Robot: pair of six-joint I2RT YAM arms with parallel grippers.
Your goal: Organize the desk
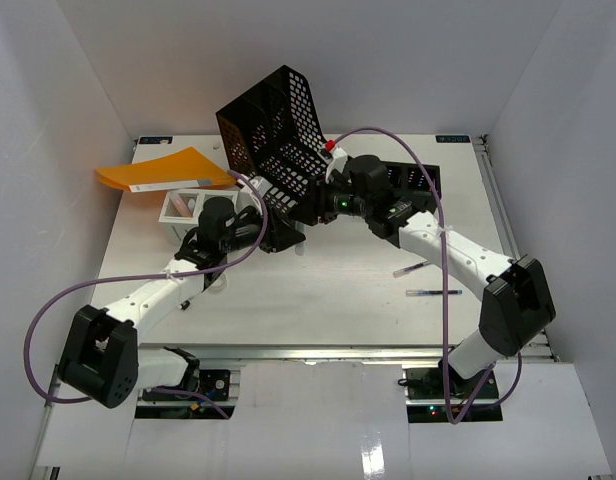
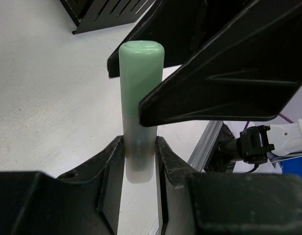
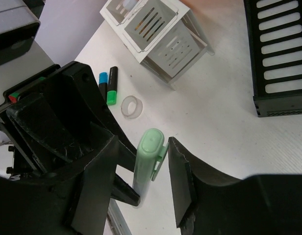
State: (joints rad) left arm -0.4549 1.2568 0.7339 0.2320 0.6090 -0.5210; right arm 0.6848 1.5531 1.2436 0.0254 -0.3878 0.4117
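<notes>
Desk (image 1: 328, 290): judged heavy, rigid, not for lifting; smooth top likely lets small items slide. Take hold of clutter, not desk. Looks flat, white, rectangular, metal rail at near edge; spans scene under both arms.

Left gripper (image 2: 139, 152) clamped on green marker (image 2: 141, 78), held upright near centre. Right gripper (image 3: 151, 166) jaws flank marker cap; contact unclear, cannot tell.

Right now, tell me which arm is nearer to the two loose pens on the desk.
Right. The right arm stretches just behind the pens, its forearm almost over them; the left arm lies at the opposite side of the desk.
</notes>
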